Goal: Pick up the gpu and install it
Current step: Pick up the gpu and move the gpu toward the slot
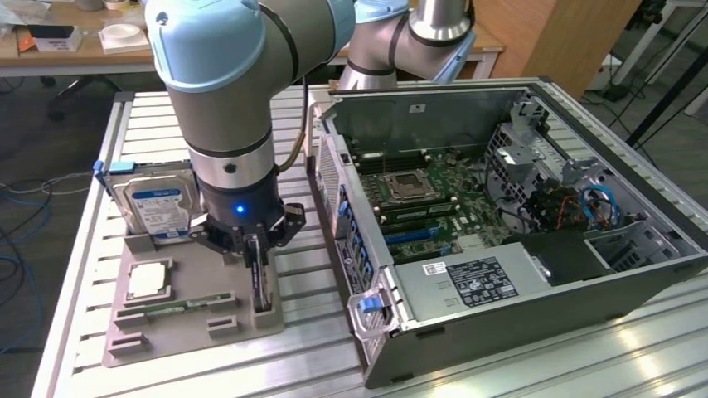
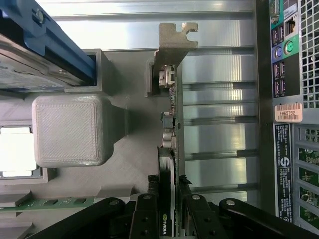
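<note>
The fingers [image 2: 192, 219] of the gripper [image 2: 169, 211] are closed on the gpu [image 2: 169, 159], a thin dark card with a metal bracket at its far end. It is set upright on the grey holder [image 1: 188, 286], beside the computer case [image 1: 531, 307].

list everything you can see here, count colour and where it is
gpu: 1, black with a brownish edge and metal bracket, standing on edge in the holder tray
hard drive: 1, silver with a blue-white label, upright at the tray's far end
processor chip: 1, silvery, lying flat in the tray
memory stick: 1, green, standing on edge in the tray near the chip
holder tray: 1, grey, on the table beside the case
computer case: 1, dark grey, lying open, on the exterior view's right
table: 1, silver slatted metal, under everything
arm: 1, grey with light blue caps, over the tray
claw: 1, black, shut on the gpu
</note>
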Robot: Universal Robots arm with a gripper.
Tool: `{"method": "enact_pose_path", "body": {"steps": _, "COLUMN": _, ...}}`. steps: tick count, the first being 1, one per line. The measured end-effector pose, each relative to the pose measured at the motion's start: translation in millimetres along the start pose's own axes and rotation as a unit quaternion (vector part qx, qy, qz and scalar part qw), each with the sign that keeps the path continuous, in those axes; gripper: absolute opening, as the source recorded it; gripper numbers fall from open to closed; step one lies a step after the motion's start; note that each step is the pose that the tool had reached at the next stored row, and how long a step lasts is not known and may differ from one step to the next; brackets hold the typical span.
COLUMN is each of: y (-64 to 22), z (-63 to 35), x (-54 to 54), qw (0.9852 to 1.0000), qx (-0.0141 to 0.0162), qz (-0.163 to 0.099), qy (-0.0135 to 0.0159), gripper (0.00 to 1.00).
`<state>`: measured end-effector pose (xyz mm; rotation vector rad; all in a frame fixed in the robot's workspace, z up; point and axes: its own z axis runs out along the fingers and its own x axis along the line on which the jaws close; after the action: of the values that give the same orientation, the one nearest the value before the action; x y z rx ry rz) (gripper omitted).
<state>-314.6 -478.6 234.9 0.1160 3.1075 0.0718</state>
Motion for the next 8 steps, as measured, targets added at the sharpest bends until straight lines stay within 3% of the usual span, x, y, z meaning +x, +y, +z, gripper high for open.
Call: {"method": "enact_pose_path", "body": {"steps": 8, "y": 0.5, "z": -9.2, "x": -0.3, "qw": 1.0000, "qx": 0.0000, "qz": 0.000, "qy": 0.0000, "gripper": 0.26}}
